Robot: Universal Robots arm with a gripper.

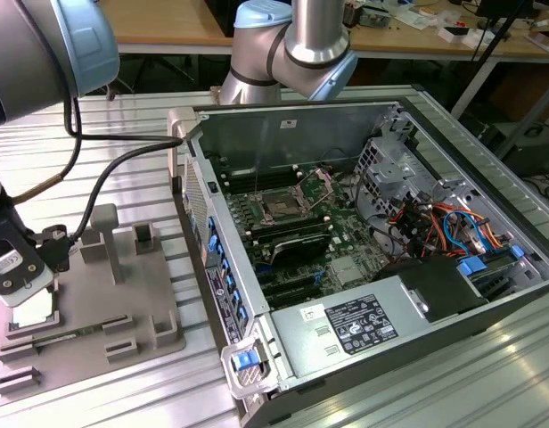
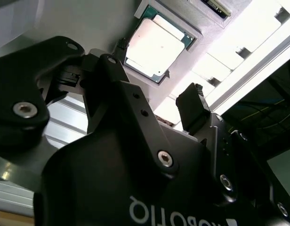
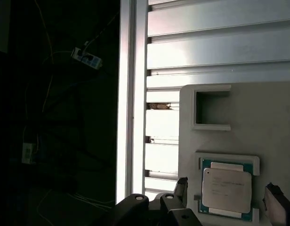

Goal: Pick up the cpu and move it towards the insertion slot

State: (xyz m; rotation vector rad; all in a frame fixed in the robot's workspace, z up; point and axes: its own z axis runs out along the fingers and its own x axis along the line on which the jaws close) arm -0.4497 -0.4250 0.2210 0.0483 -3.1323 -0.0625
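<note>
At the exterior view's left, over the grey tray [image 1: 123, 294] on the slatted metal table [image 1: 141, 125], my gripper [image 3: 229, 200] hangs low with its jaws spread wide and nothing in them. The cpu [image 3: 227, 189] lies flat in its square pocket in the tray, pale face up, and in the first wrist view one finger [image 3: 181, 187] stands on each side of it, apart from its edges as far as I can tell. The insertion slot [image 1: 282, 203] is well apart from here, toward the exterior view's right, down inside the open computer case [image 1: 372, 134], with the case's near wall standing between tray and slot. I judge the pick is not yet made. The chip is thin, so there is little edge to grip: if my fingers meet it too high they could slide off, and if too low they could jam on the pocket's raised rim. Closing off-centre could tip one corner up and wedge the chip in the pocket. A weak hold could drop it during the carry, and crossing too low could knock it against the case wall.
</note>
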